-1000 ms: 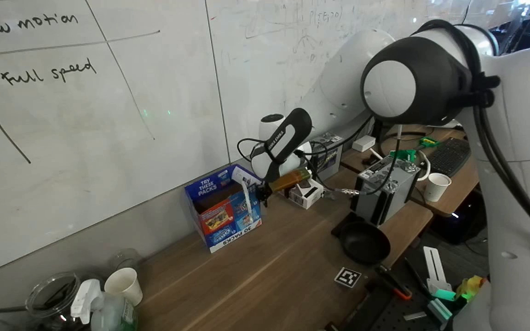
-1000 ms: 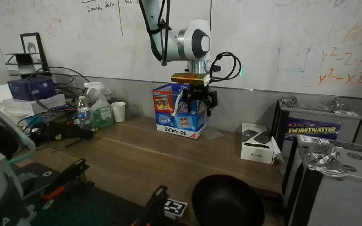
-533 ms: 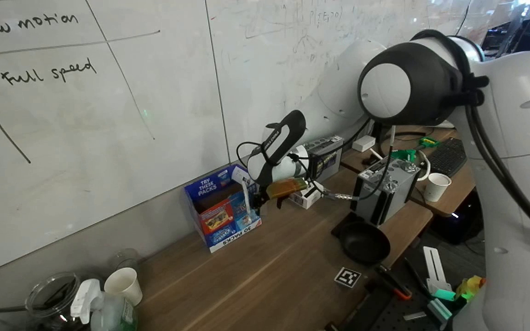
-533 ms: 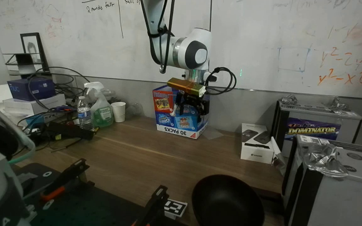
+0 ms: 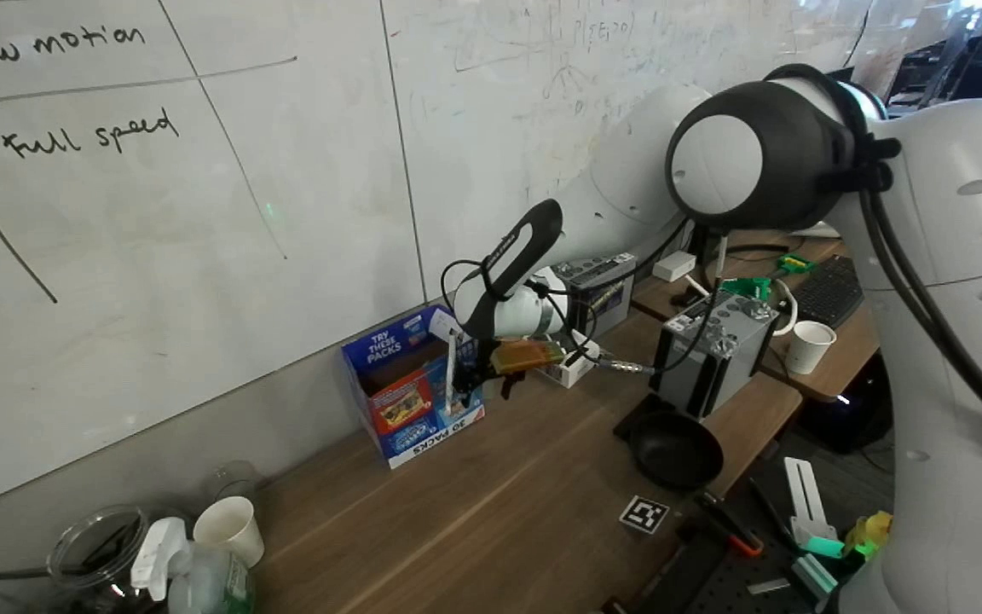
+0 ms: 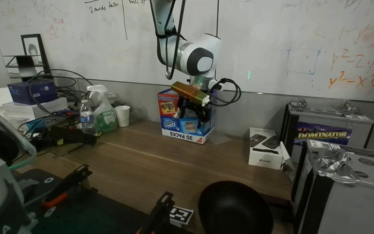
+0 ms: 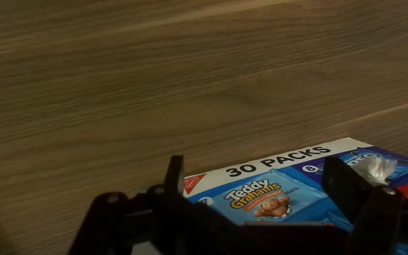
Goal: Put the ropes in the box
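The blue box (image 5: pixel 397 414) with red and white print stands on the table against the whiteboard wall, its top open. White rope (image 5: pixel 450 375) hangs down outside its printed front wall from the rim; the rest of it is hidden. In the wrist view the frayed rope end (image 7: pixel 377 169) shows just beyond the right finger, not between the jaws. My gripper (image 6: pixel 192 121) is tilted in front of that same box face (image 6: pixel 170 123). Its jaws stand wide open, with only the box's print seen through the gap (image 7: pixel 253 161).
A white phone box (image 6: pixel 265 149) and grey device cases (image 6: pixel 336 191) stand to one side. A black pan (image 6: pixel 234 208) sits near the front. Toward the far end are a paper cup (image 6: pixel 122 115), a spray bottle (image 6: pixel 104 110) and a water bottle (image 6: pixel 87 118).
My gripper has come down and tilted, moving toward the hanging rope along the box front. The loose rope end has shifted slightly away from it and is now partly covered by a finger.
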